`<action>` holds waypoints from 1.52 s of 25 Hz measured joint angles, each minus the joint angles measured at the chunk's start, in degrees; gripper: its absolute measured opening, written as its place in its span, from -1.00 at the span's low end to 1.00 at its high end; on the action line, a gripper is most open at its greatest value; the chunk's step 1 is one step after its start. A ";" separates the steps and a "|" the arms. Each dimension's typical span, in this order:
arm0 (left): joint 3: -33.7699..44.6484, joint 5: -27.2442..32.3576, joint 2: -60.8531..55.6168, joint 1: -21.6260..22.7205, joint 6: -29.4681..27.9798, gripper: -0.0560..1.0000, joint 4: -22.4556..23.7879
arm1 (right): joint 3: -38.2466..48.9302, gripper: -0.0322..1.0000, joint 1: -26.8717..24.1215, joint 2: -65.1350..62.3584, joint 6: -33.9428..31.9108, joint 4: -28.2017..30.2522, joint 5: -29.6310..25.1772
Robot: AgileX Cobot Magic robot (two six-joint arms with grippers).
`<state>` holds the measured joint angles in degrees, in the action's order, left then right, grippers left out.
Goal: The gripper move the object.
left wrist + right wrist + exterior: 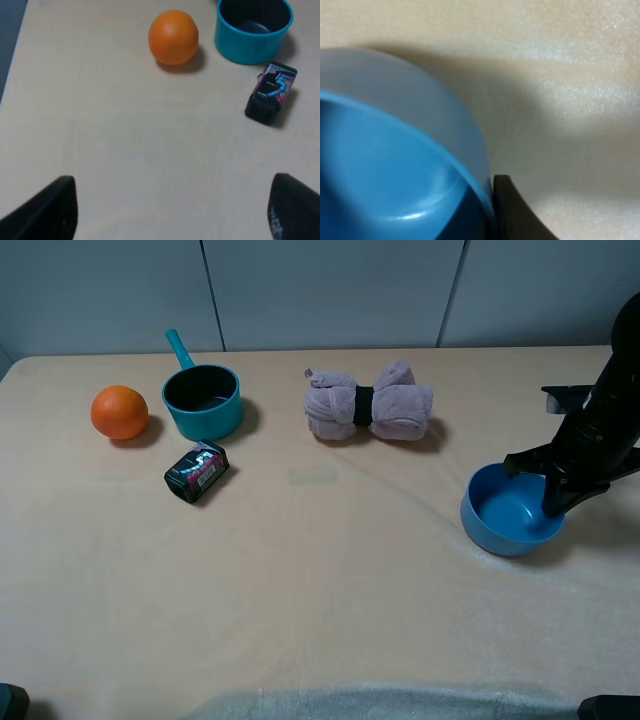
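Note:
The blue bowl (512,510) sits at the right of the table, in front of the pink towel. My right gripper (553,502) comes down from the right onto the bowl's far right rim. In the right wrist view the bowl (395,165) fills the left half of the frame, and my right gripper (490,212) has one dark finger (512,215) pressed against the outside of the rim and the other inside, so it is shut on the rim. My left gripper (172,210) is open and empty, high over bare table at the near left.
An orange (119,412), a teal saucepan (203,400) with a handle and a small black packet (197,471) lie at the back left. A pink towel roll (369,404) with a black band lies at the back middle. The table's right edge is close to the bowl.

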<state>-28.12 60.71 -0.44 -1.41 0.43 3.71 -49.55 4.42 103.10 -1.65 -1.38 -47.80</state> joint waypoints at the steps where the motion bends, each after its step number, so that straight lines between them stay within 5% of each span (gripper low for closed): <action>1: 0.00 0.00 0.00 0.00 0.00 0.68 0.00 | -0.06 -0.99 0.00 0.00 0.00 0.00 -0.13; 12: 0.00 0.00 0.00 0.00 0.00 0.68 0.00 | -4.29 -0.99 0.00 -2.46 0.00 0.93 -4.36; 26: 0.00 0.00 0.00 0.00 0.00 0.68 0.00 | -19.01 -0.99 0.16 -12.64 0.18 0.99 -18.04; 38: 0.00 0.00 0.00 0.00 0.00 0.68 0.00 | -29.52 -0.99 16.52 -13.51 -1.12 1.90 -21.79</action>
<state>-28.12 60.71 -0.44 -1.41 0.43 3.71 -79.06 20.94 89.59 -2.78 0.52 -69.59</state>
